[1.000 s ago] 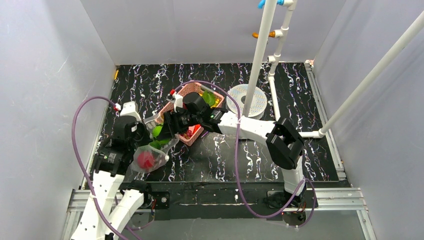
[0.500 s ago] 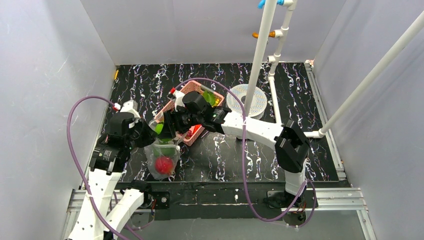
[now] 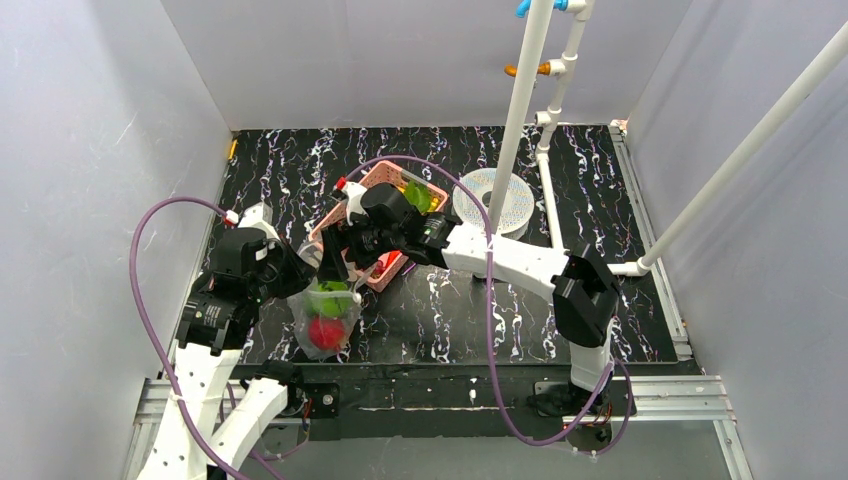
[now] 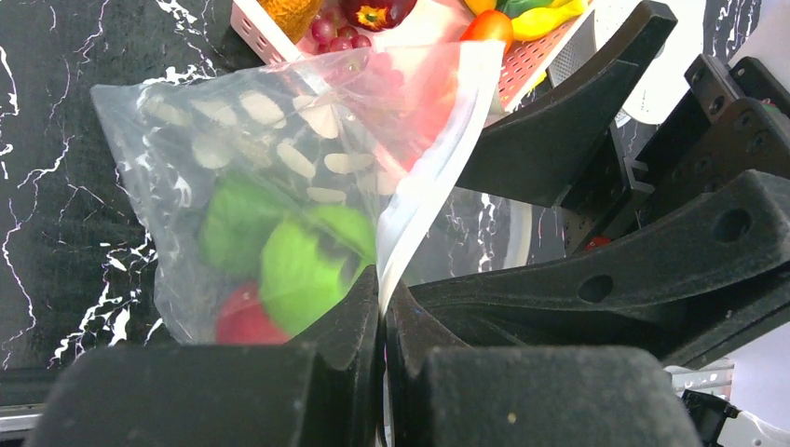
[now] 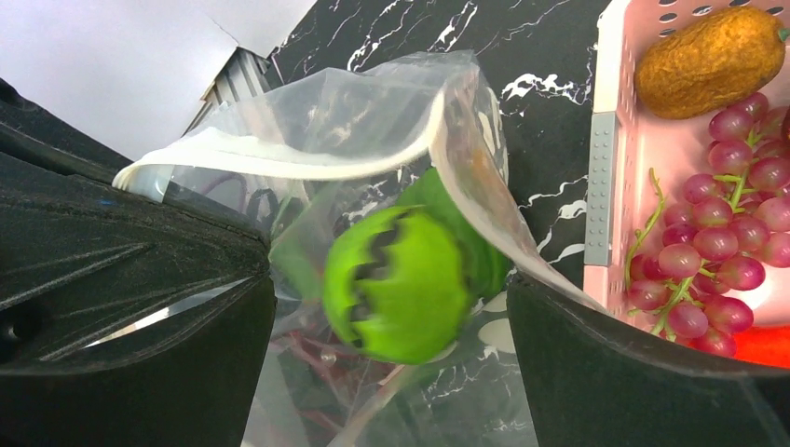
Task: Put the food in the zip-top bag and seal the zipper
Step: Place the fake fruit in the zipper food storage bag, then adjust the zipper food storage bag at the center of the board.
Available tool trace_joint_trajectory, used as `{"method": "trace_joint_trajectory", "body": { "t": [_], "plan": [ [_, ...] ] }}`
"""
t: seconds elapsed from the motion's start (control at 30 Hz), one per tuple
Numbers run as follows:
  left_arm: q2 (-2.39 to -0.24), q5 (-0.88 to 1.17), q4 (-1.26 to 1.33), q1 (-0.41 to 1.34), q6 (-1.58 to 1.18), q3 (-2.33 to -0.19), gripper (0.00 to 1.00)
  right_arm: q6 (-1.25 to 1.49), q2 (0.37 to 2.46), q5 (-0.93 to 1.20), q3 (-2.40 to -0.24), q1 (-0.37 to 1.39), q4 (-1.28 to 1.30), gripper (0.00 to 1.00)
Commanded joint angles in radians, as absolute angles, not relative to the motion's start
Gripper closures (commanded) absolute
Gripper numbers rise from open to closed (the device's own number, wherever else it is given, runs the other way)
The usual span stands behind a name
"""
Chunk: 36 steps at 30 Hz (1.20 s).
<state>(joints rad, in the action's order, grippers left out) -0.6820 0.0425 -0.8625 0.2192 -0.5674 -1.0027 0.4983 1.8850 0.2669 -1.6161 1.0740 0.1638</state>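
The zip-top bag (image 3: 325, 318) hangs upright, clear with white dots (image 4: 279, 158). My left gripper (image 4: 382, 298) is shut on its mouth edge, on the zipper strip (image 4: 429, 177). A red apple (image 3: 322, 332) lies at the bottom and a round green melon sits above it. My right gripper (image 5: 391, 317) stands open over the bag's mouth (image 5: 279, 154). The round green melon shows between its fingers, inside the bag and touching neither finger. More food stays in the pink basket (image 5: 606, 158): purple grapes (image 5: 727, 251) and a brown-orange fruit (image 5: 713, 60).
The pink basket (image 3: 372, 178) stands just behind the bag, under my right arm. A white perforated disc (image 3: 490, 200) and upright white pipes (image 3: 520, 110) sit behind it to the right. Grey walls close in the black marbled table (image 3: 500, 310).
The bag swung from tilted to hanging straight down with the apple at its bottom. My right gripper opened wider and the round green melon dropped into the bag.
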Motion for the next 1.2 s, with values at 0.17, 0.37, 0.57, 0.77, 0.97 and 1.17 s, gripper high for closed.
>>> {"method": "trace_joint_trajectory", "body": {
  "t": [0.17, 0.37, 0.57, 0.77, 0.97, 1.17],
  "plan": [
    [-0.679, 0.051, -0.873, 0.222, -0.571, -1.010, 1.00, 0.447, 1.788, 0.231, -1.640, 1.078, 0.175, 0.04],
    [-0.671, 0.031, -0.874, 0.222, -0.567, -1.009, 1.00, 0.388, 1.707, 0.148, -1.600, 1.084, 0.244, 0.10],
    [-0.696, 0.031, -0.871, 0.222, -0.551, -1.020, 1.00, 0.344, 1.582, 0.029, -1.504, 1.088, 0.297, 0.08],
    [-0.702, 0.031, -0.868, 0.222, -0.548, -1.023, 1.00, 0.363, 1.574, -0.025, -1.435, 1.088, 0.302, 0.10],
    [-0.702, 0.020, -0.888, 0.222, -0.538, -1.050, 1.00, 0.460, 1.664, 0.165, -1.444, 1.089, 0.263, 0.27],
    [-0.693, 0.020, -0.900, 0.222, -0.538, -1.067, 1.00, 0.471, 1.709, 0.164, -1.508, 1.093, 0.279, 0.73]
  ]
}}
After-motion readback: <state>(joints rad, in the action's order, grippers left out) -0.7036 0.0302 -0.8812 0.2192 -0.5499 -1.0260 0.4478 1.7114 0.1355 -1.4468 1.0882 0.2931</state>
